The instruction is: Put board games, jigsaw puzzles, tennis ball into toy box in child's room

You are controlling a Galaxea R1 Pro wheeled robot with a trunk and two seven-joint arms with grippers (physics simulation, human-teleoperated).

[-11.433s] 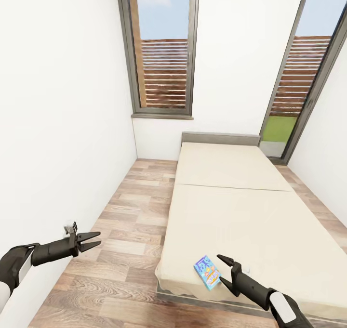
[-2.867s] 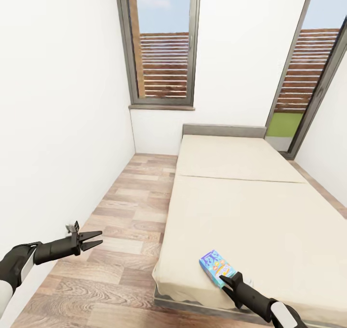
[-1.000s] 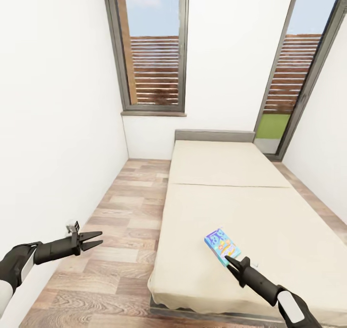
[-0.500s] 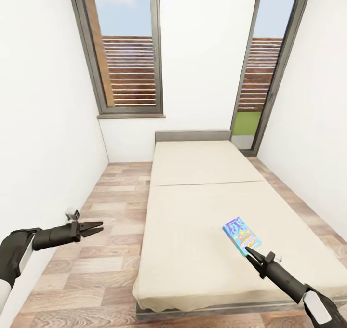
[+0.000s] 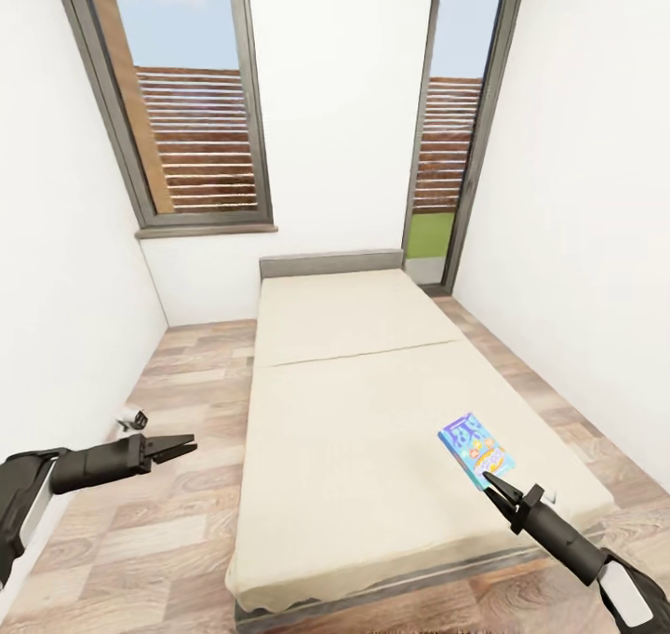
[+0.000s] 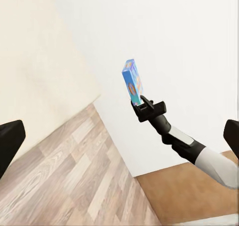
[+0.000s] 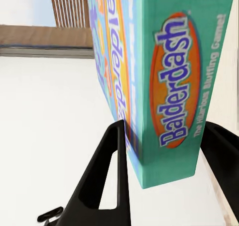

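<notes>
A teal and blue board game box (image 5: 475, 450) labelled Balderdash is held upright over the bed's near right corner. My right gripper (image 5: 493, 485) is shut on its lower end. The right wrist view shows the box (image 7: 164, 71) close up, with a black finger (image 7: 112, 151) pressed against each side. In the left wrist view the box (image 6: 132, 81) stands on top of the right gripper (image 6: 142, 102), against the white wall. My left gripper (image 5: 181, 447) hangs open and empty above the wooden floor, left of the bed. The table and toy box are out of view.
A long bed (image 5: 354, 401) with a beige cover fills the middle of the narrow room. A strip of wooden floor (image 5: 186, 401) runs along its left side. White walls close in on both sides, with a window (image 5: 186, 122) and a glass door (image 5: 447, 150) at the far end.
My right gripper has closed on the board game box and lifted it off the bed. The camera has swung, so the bed now sits further left in the view.
</notes>
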